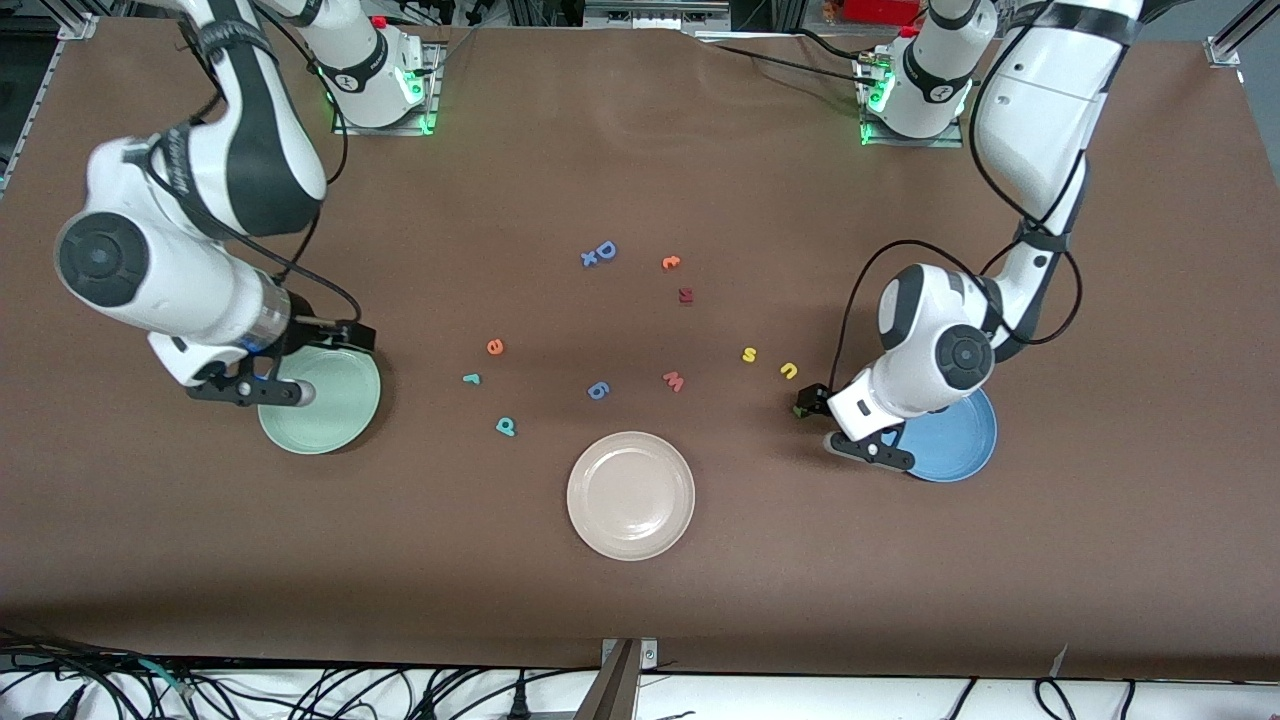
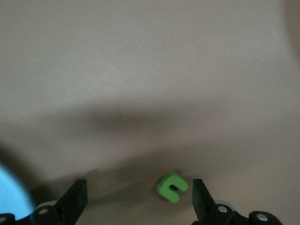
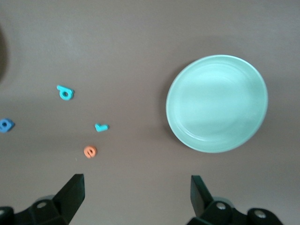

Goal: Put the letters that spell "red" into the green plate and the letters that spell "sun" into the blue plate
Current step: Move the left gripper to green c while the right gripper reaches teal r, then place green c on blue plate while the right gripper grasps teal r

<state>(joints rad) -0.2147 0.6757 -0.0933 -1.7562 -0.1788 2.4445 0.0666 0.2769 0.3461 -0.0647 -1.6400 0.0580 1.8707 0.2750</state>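
- Left gripper [image 2: 137,199]: jaws wide apart, low over the table just beside the blue plate [image 1: 965,445]; the green "n" [image 2: 172,186] lies on the table between its fingers, closer to one finger than the other.
- Step in hand, as judged: picking up the "n". A good grasp calls for shifting the gripper so the letter sits midway between the fingers, descending until the tips all but touch the table, then closing gently on the foam.
- Risk: the nearer finger may nudge the off-centre letter aside or tip it on closing.
- Yellow "s" [image 1: 749,354] and "u" [image 1: 789,371]: on the table near the left gripper, farther from the front camera than the blue plate; neither is yet in it.
- Right gripper [image 3: 137,197]: open and empty, on the move high above the table by the green plate [image 3: 217,103].
- Orange "e" [image 3: 90,151], teal "r" [image 3: 101,127] and teal "d" [image 3: 65,92]: on the table together, well apart from the green plate, which shows no letters in it.
- Beige plate [image 1: 630,495]: nearest the front camera, mid-table; not to be used.
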